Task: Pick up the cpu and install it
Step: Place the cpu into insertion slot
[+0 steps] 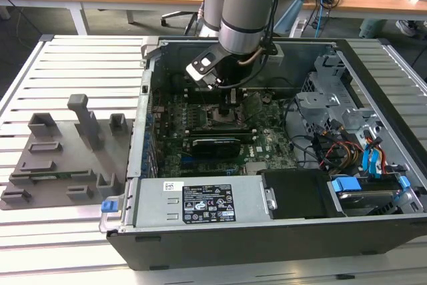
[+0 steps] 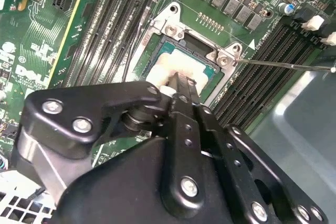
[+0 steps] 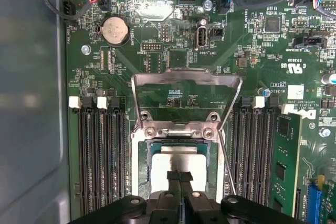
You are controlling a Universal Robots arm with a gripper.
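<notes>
1. Slatted desk [image 1: 73,58] underneath, with an open case [image 1: 220,245] on it and a grey tray [image 1: 53,165] off to the exterior view's left.
2. Pincer [image 3: 178,176] down inside the case over the board [image 3: 157,40]; narrow, tips together, nothing visibly clamped between them.
3. Directly under the tips, the cpu [image 3: 161,167], lying flat in the socket [image 3: 137,145] with its silver top up. Touching or just clear: cannot tell.
4. Around it, the load plate [image 3: 186,80] standing open, a thin lever [image 3: 227,169] free beside the socket, and memory slots [image 3: 97,156] on both sides.
5. Step in hand, by the look of it: seating. Cpu placed in the socket but not yet locked down.
6. Called for at this point, as a judgement: making sure the cpu sits square and level, with no sideways drag from the tips and nothing snagging the open plate.
</notes>
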